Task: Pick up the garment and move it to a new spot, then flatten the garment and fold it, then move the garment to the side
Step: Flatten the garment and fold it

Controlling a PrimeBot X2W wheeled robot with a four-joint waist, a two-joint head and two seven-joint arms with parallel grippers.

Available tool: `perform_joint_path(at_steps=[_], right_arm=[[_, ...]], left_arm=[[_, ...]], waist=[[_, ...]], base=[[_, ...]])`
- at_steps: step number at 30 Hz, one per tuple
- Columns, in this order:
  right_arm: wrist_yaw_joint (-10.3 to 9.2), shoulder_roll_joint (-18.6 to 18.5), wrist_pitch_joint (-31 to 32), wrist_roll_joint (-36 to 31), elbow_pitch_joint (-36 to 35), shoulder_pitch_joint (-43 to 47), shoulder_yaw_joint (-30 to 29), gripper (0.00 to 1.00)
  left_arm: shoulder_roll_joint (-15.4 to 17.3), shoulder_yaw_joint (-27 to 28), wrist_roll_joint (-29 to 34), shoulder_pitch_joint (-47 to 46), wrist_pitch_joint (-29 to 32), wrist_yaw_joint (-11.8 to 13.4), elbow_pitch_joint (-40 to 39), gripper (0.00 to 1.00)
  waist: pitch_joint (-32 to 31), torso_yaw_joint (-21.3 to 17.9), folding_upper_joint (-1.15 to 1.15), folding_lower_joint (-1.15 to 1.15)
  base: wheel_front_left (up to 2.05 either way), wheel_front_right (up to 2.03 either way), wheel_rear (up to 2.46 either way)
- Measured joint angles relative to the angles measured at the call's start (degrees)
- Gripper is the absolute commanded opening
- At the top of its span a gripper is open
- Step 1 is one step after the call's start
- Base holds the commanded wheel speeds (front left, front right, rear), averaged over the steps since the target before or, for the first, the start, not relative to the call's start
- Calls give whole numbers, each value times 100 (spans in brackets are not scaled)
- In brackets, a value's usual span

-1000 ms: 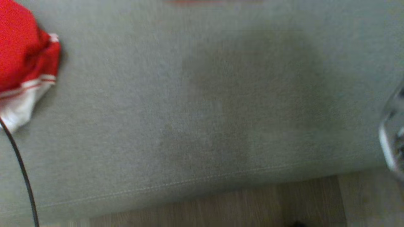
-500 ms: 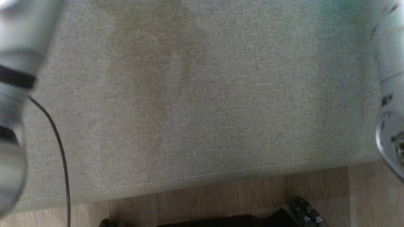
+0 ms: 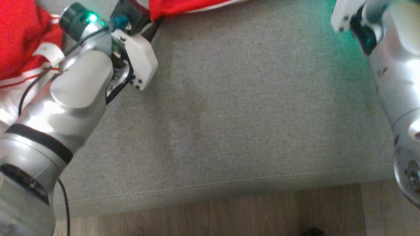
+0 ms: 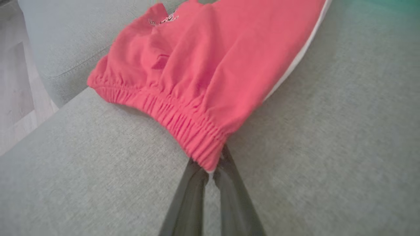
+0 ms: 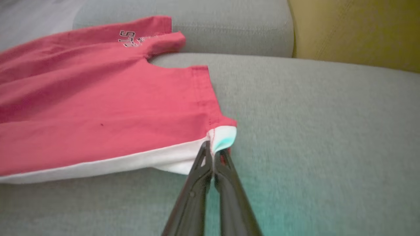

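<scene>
My left claw (image 4: 211,172) clamped on the elastic waistband (image 4: 157,108) of the red shorts (image 4: 203,59), my right claw (image 5: 214,157) pinched on the white-trimmed hem corner (image 5: 223,137), shorts lay spread on the grey sofa cushion (image 3: 249,111), yellow cushion (image 5: 354,29) behind.

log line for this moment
left gripper: shut on red-and-white fabric garment, elastic waistband | right gripper: shut on its white hem corner | garment lying on grey fabric sofa cushion

Grey sofa seat (image 3: 246,114), stitched front seam; wood floor (image 3: 229,216) below; yellow surface (image 5: 354,29) beyond.
</scene>
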Motion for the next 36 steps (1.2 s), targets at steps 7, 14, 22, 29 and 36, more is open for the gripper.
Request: perform_joint_path(at_steps=[7, 14, 22, 29, 36], right_arm=[[1, -174, 275, -310, 26, 428, 520, 0], [1, -205, 459, -240, 48, 1041, 1129, 0], [1, -226, 894, 335, -73, 1663, 2121, 0], [1, -856, 1892, 1559, -1192, 2493, 3586, 0], [2, -2376, 3142, 3060, -3263, 3017, 4875, 0]], left_arm=[[-40, -124, 53, 385, -209, 137, 40, 0], [-71, -249, 47, 1050, -331, 252, 29, 0], [-77, -358, -22, 1942, -348, 296, -52, 0], [-35, -489, -112, 2698, -354, 383, -398, 0], [130, -610, -162, 3324, -233, 555, -1042, 0]], waist=[[-457, 45, 0, 0], [-968, -2, 0, 0], [-1561, -72, 0, -1], [-2172, -122, 0, -1], [-2616, -171, 0, -1]], base=[[0, 0, 0], [0, 0, 0], [0, 0, 0], [0, 0, 0], [0, 0, 0]])
